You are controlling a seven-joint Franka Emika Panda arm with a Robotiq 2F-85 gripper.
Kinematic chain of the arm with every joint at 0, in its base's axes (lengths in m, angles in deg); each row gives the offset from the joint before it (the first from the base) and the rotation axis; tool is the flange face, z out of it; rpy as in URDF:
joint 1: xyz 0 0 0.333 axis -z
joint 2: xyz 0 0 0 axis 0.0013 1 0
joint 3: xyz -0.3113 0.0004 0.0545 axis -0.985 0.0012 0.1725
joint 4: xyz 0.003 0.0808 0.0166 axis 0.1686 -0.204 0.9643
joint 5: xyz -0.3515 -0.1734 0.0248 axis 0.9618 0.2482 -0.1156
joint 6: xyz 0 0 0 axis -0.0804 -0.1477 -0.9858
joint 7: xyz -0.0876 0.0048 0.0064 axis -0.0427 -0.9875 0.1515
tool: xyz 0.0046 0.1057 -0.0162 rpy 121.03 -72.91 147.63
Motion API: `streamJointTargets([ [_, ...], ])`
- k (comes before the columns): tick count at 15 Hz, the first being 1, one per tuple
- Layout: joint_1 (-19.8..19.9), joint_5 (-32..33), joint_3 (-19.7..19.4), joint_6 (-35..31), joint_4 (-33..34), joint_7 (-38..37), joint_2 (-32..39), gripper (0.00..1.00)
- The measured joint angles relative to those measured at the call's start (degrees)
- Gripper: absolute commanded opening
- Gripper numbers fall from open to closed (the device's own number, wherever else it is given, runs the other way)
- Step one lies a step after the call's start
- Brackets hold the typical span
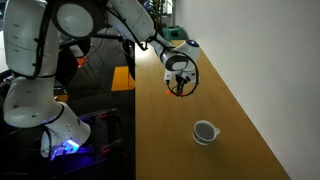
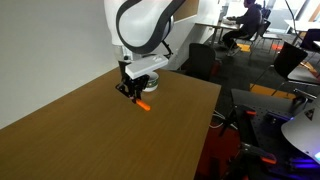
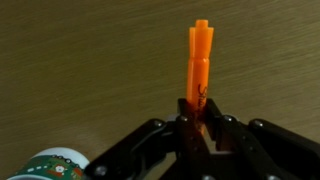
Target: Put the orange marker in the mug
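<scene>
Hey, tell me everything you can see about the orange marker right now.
The orange marker is a thin, bright orange stick, plastic by its look, with a stepped, narrower tip at its free end. The tool is closed on its other end, a finger on each side, so most of its length sticks out over the wooden table. In an exterior view the marker is held tilted; whether it touches the wood I cannot tell. It is well apart from the mug.

The wood-grain tabletop [image 3: 80, 70] looks matt, the orange marker [image 3: 200, 55] smooth glossy plastic, the mug [image 1: 204, 140] glazed white, the gripper [image 3: 200, 118] matt black.
</scene>
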Motion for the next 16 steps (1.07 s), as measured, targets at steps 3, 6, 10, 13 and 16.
streamJointTargets([
  [3,-2.31,2.02,-2.76,-5.08,-0.04,-8.35,0.00,0.05],
  [6,-5.07,6.49,-6.86,-9.30,-0.04,-18.14,-0.06,0.05],
  [10,-8.67,15.05,-13.45,-12.08,-0.04,-32.94,-0.54,0.05],
  [13,-11.17,22.80,-18.28,-12.80,0.00,-45.31,-0.63,0.05],
  [16,-13.33,31.26,-22.33,-12.81,0.07,-58.82,-0.62,0.05],
])
